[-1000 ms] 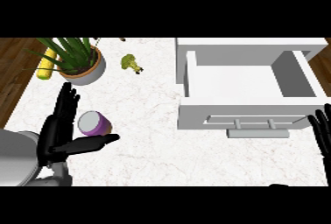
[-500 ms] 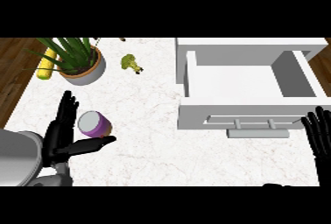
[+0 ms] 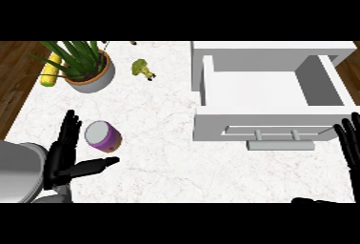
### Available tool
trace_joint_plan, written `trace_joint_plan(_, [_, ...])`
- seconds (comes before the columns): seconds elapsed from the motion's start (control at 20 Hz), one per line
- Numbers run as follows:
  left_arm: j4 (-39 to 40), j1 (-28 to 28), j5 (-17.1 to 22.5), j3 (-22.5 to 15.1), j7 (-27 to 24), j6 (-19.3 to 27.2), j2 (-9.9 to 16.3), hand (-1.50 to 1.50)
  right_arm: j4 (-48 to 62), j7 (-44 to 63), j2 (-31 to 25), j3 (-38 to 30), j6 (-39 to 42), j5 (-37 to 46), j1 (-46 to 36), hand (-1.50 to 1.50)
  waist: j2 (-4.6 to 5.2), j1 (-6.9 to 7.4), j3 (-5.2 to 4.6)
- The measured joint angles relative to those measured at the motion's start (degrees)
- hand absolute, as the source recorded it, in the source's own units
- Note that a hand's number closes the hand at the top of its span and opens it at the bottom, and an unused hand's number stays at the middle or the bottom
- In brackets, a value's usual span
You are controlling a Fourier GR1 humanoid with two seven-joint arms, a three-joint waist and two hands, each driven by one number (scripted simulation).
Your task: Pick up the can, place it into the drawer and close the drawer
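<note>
Purple can (image 3: 103, 136) upright on counter; white drawer (image 3: 271, 102) open.

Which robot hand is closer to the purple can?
The left hand. Its open fingers stand right beside the purple can, thumb below it. The right hand is far across the counter, past the drawer.

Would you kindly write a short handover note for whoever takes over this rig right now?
Left hand: open, fingers straight beside the purple can with the pale lid, thumb below it; not gripping.
Right hand: open, resting at the right edge, fingers up.
Can stands upright on the white marble counter. The white drawer stands open with nothing visible inside.
Done: nothing yet.
Left: grasp can, place it in drawer, close drawer.
</note>
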Motion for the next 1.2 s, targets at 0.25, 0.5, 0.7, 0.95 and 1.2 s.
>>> trace_joint_plan(0.25, [4.0, -0.5, 1.0, 0.8, -2.7, -0.8, 0.5, -1.5, 1.2, -1.6, 0.2, -1.0, 0.9, -0.2, 0.3, -1.5, 0.0, 0.01, -0.01])
trace_joint_plan(0.5, [8.9, -1.3, 1.5, 1.8, -5.5, -1.0, 1.1, -1.5, -0.4, -0.9, 0.7, -0.7, 1.3, 0.3, 1.1, -1.5, 0.0, -0.02, 0.0])
trace_joint_plan(0.7, [14.1, -3.0, 2.6, 3.2, -8.1, -1.8, 2.0, -1.5, -2.2, 0.2, 1.2, 0.3, 1.0, 0.5, 1.6, -1.5, 0.01, -0.06, -0.01])
trace_joint_plan(0.95, [19.8, -6.6, 3.3, 3.9, -9.7, -1.8, 2.8, -1.5, -2.5, 0.4, 1.4, 0.3, 0.8, 0.6, 1.4, -1.5, 0.01, -0.1, -0.02])
trace_joint_plan(1.2, [24.2, -8.5, 3.7, 4.1, -12.8, -1.7, 2.9, -1.5, -3.8, 1.9, 0.9, -0.9, 1.4, -0.6, 1.2, -1.5, 0.02, -0.11, -0.01])
